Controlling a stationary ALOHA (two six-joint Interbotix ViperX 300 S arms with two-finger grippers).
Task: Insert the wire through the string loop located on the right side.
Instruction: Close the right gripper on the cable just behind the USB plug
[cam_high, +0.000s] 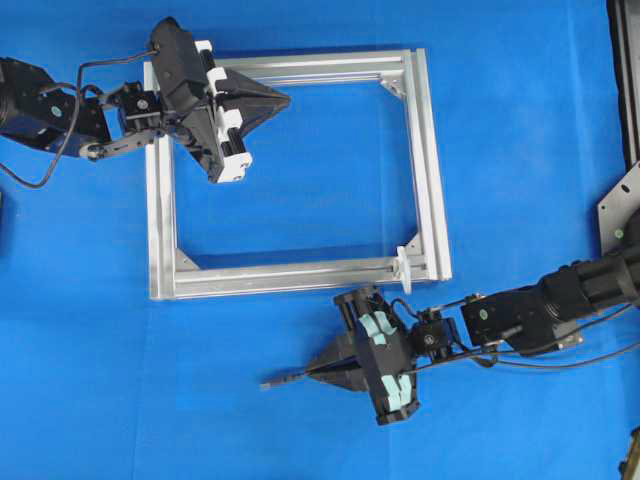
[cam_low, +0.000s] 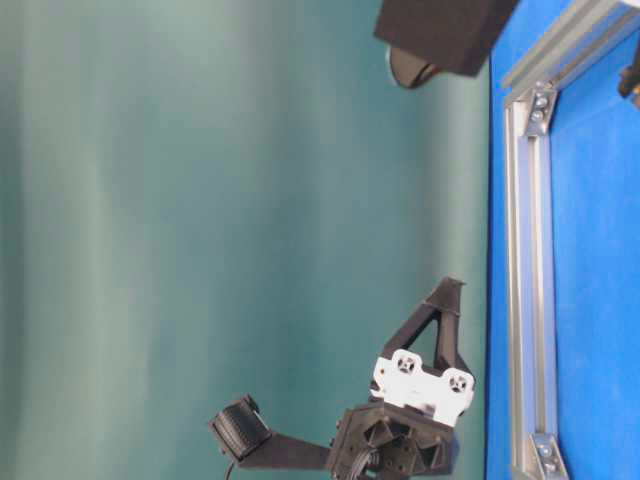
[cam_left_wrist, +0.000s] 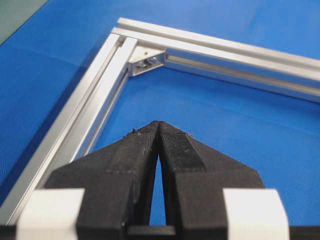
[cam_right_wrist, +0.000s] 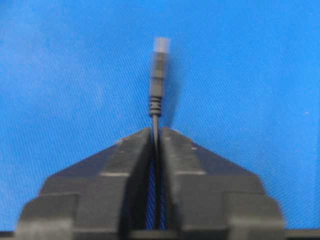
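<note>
Evidently light and limp, the thin black flexible wire (cam_right_wrist: 156, 127) sits pinched just behind its stiffer plug, which juts beyond the right gripper (cam_right_wrist: 156, 132)'s shut jaws; the left gripper (cam_left_wrist: 158, 125) is closed, empty.

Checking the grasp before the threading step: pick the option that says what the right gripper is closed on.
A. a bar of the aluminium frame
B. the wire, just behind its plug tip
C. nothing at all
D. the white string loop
B: in the right wrist view the right gripper has its jaws pinched on the wire, with the plug tip sticking out ahead over bare blue cloth; the string loop sits apart on the frame.
</note>
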